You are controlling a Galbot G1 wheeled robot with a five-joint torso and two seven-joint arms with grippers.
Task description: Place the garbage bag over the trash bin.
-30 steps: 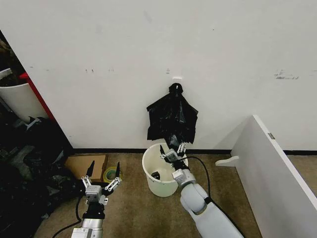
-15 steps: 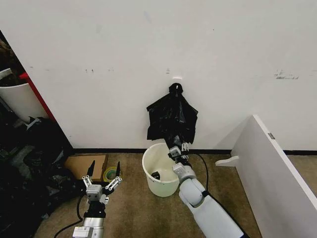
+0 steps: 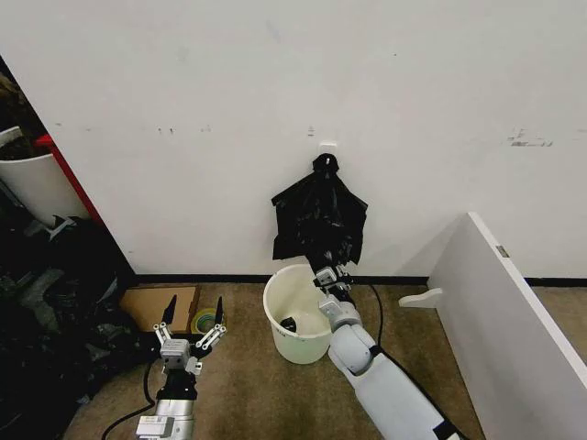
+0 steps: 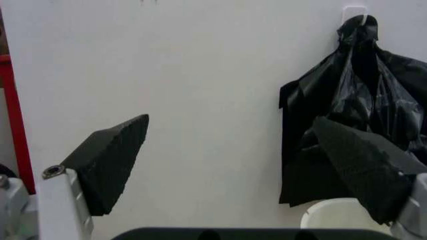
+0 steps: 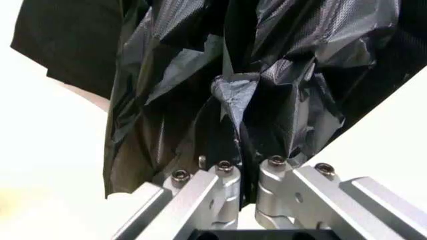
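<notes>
Against the white wall, directly above the round cream-white plastic trash bin [image 3: 296, 314], the thin glossy black plastic garbage bag [image 3: 320, 220] is hung from a small hook, its crinkled film spread downward so that its lower edge ends just over the bin's far rim. The bin is stood upright on the brown carpeted floor [image 3: 248, 376], close to the wall's dark baseboard, and a small dark item is seen lying inside it.

At the far right side of the bin's rim, the right gripper [image 3: 328, 272] is raised to the bag's lower edge. From the right wrist camera, its fingers [image 5: 223, 185] are seen clenched together on a gathered fold of the garbage bag [image 5: 267, 85], with black film bunched between and around them.

To the left of the bin, well apart from it, the left gripper [image 3: 192, 328] is held well above the floor, its dark fingers [image 4: 110, 160] spread wide and released, nothing between them. Through that wrist camera the hanging bag [image 4: 350, 110] and a part of the bin's rim [image 4: 333, 212] are seen beyond the fingers.

Left of the bin, near the left gripper, a flat cardboard box [image 3: 156, 307] and a roll of green tape [image 3: 204, 321] are laid on the floor. To the right of the bin, a white panel [image 3: 504, 321] is stood at an angle.
</notes>
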